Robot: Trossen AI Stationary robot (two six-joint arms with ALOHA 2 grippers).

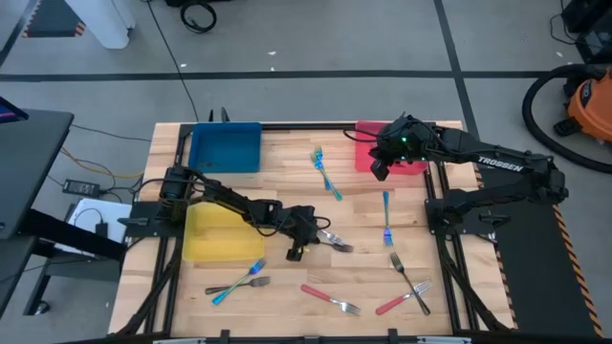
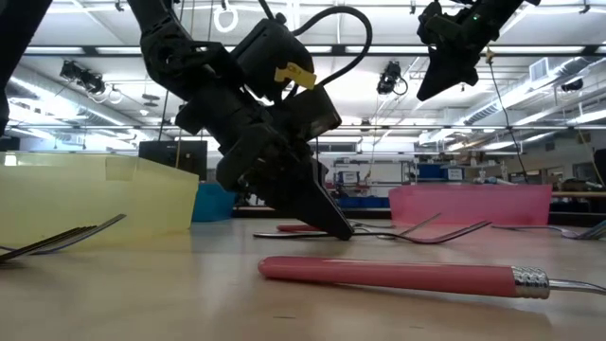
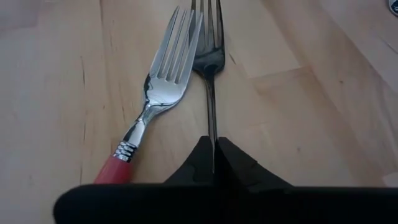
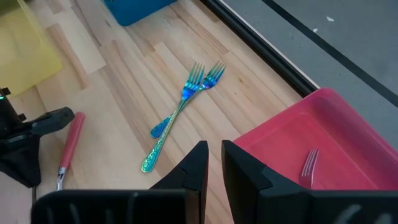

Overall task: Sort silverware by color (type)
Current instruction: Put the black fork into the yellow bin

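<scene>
Wooden table in a lab hall; grey floor around it, ceiling lights in the low view. Landmark: yellow tray.

My left gripper is down on the wood just beside the yellow tray, on the side away from my left arm's base. Its fingers are closed on the thin handle of a dark fork, which lies flat, tines pointing away from the wrist. A red fork lies right alongside it, heads nearly touching, not gripped.

My right gripper hangs high, well across the table from the yellow tray, at the edge of the red tray. Fingers slightly parted, nothing between them. One fork lies in the red tray.

Blue tray sits beyond the yellow tray at the table's far edge.

Two teal forks are crossed between blue and red trays. More forks lie scattered along the near edge, past the yellow tray; a pink handle is closest to the low camera.
</scene>
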